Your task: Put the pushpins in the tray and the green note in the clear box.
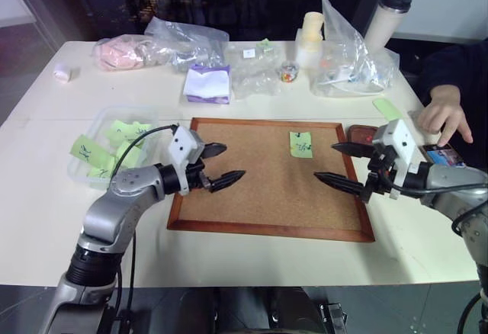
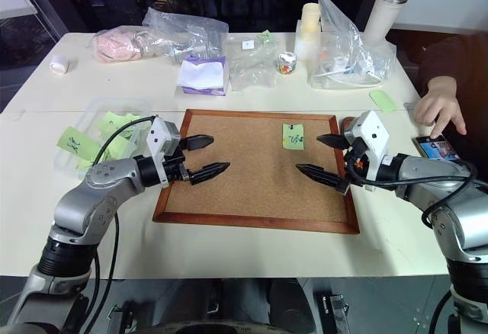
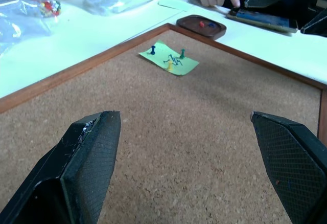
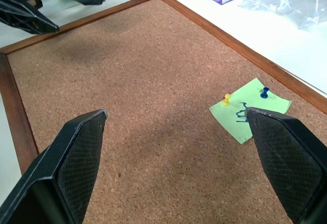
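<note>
My left gripper (image 1: 219, 165) hovers over the left part of the cork board (image 1: 267, 197), fingers spread wide, nothing between them. My right gripper (image 1: 335, 165) hangs over the board's right edge, jaws also wide apart and empty. The two point toward each other across the board.

Farther in, the green note (image 1: 301, 144) lies flat on the cork near the board's far right corner, dark scribble on it, just off the right gripper's fingertips and well apart from the left gripper. Pushpins (image 3: 182, 53) stand in it: the left wrist view shows a blue, a green and a yellow one; the right wrist view shows the yellow (image 4: 226, 99) and blue heads.

Just past the board's right far corner sits the tray (image 3: 201, 26), dark reddish-brown, on the white table (image 1: 46, 197); a red and a blue pin lie in it. A person's hand (image 1: 444, 117) rests beside it, fingers over a phone (image 1: 442, 155).

Left of the board, the clear box (image 1: 91, 132) holds several green notes.

Far side of the table: clear plastic bags (image 1: 187, 40), a purple tissue pack (image 1: 207, 85), a small jar of coloured pins (image 1: 288, 72), a pale-green slip (image 1: 387, 108), a tall cup (image 1: 387, 15).
</note>
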Tool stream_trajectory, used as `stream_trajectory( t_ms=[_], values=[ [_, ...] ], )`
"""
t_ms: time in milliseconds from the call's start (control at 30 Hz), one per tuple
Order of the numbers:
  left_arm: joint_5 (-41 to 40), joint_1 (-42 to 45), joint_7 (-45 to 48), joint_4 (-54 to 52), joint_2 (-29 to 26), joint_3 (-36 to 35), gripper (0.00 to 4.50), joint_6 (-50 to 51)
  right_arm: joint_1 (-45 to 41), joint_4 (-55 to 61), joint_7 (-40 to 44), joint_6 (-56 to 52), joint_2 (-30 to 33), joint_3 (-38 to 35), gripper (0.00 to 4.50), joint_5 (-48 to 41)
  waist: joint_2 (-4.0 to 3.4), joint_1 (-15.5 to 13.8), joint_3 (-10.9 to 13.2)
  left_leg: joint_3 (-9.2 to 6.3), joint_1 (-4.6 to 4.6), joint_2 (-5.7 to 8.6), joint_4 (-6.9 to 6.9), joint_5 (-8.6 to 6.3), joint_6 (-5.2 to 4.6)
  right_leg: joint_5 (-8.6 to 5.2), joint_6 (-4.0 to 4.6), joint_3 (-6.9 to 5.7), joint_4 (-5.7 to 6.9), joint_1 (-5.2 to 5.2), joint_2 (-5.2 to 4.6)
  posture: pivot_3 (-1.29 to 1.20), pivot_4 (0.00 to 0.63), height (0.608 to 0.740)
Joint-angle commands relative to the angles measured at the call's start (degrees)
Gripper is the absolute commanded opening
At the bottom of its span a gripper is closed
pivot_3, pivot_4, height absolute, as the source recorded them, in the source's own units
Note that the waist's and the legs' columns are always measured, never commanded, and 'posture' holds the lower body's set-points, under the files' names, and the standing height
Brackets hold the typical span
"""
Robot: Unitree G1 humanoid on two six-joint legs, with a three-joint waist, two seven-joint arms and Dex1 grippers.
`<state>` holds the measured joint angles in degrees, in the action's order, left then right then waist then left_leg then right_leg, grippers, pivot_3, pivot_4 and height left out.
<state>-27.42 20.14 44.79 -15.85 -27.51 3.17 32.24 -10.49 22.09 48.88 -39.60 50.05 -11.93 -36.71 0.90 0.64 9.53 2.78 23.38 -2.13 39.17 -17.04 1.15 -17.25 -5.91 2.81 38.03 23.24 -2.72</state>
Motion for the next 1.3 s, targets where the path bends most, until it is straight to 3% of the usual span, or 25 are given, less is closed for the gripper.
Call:
stream_trajectory(
  t_ms=[33,767,867,1100,1300],
  values=[
    [-1.7,1.5,0.1,-1.5,0.4,-1.6,4.46,-0.4,-0.1,0.1,0.1,1.2,-0.3,-1.5,4.5,0.1,0.0,0.0,0.0,0.0,0.0,0.0,0.0,0.0,0.0,0.0,0.0,0.0,0.0,0.0,-0.01,0.0,0.15,0.74],
    [2.2,1.5,0.6,0.7,0.8,1.8,4.46,-2.4,-0.2,0.4,0.3,1.6,-1.6,-0.2,4.5,1.2,0.0,0.0,0.0,0.0,-0.01,0.01,0.0,0.0,0.0,0.0,0.0,0.0,0.0,0.0,0.01,0.0,0.15,0.74],
    [4.2,1.6,0.0,1.8,2.0,3.5,3.62,-4.1,-0.9,-0.6,-0.3,2.1,-2.0,0.2,4.5,2.2,0.0,0.0,0.0,0.0,0.0,0.01,0.0,0.0,0.0,0.0,0.0,0.0,0.0,0.0,0.0,0.0,0.15,0.74],
    [9.6,3.2,-1.2,8.4,6.5,7.7,0.11,-10.3,-5.8,-4.0,-4.0,2.4,-5.9,2.8,4.5,4.5,-0.01,0.1,0.0,0.01,-0.01,0.02,0.0,0.0,0.0,0.0,0.0,0.0,0.01,0.01,0.02,0.0,0.15,0.74],
    [14.4,5.4,-3.6,17.7,12.3,10.8,0.02,-14.7,-15.4,-14.7,-9.9,2.7,-13.5,7.2,4.5,9.4,-0.01,0.1,0.0,0.03,-0.03,0.05,0.04,0.01,0.01,0.01,-0.01,0.01,0.04,0.0,0.02,0.0,0.15,0.74]
  ],
)
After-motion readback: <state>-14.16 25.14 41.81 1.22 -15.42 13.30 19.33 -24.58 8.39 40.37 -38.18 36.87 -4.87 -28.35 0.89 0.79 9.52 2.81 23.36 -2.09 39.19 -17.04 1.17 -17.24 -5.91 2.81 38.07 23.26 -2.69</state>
